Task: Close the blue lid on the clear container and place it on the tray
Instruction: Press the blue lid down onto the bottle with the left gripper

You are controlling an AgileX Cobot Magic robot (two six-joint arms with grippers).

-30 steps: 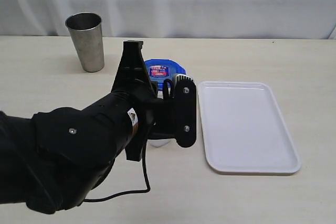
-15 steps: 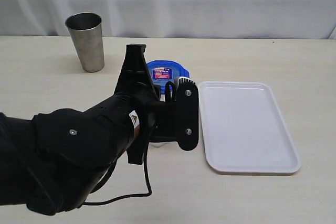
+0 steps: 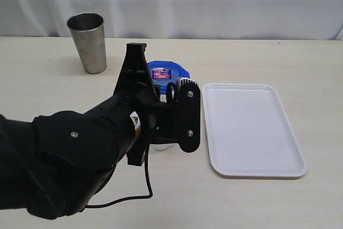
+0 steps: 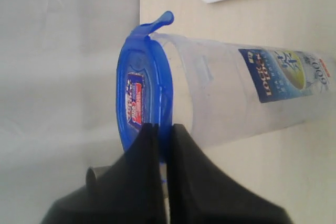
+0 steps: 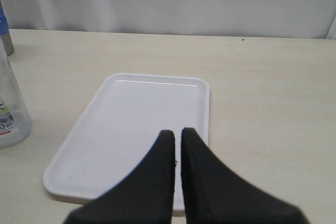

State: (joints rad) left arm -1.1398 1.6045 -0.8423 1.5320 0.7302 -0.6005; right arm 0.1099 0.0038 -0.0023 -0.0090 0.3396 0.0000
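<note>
Pale desk (image 3: 257, 57): left claw (image 4: 161, 129), pressed together, is bearing on the round blue plastic lid (image 4: 137, 98) atop the tall clear container (image 4: 231, 95) beside the flat white tray (image 3: 252, 127); square, gentle pressure is looking wisest.

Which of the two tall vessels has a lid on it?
The clear container, capped by the blue lid; the steel tumbler stands open-topped.

The desk (image 3: 268, 52) was pale and wide. A shiny metal cup (image 3: 88, 43) stood near the back on the left. A tall clear container (image 4: 220, 103) stood upright in the middle. A flat white tray (image 3: 252, 130) lay just beside it, on the right.
</note>
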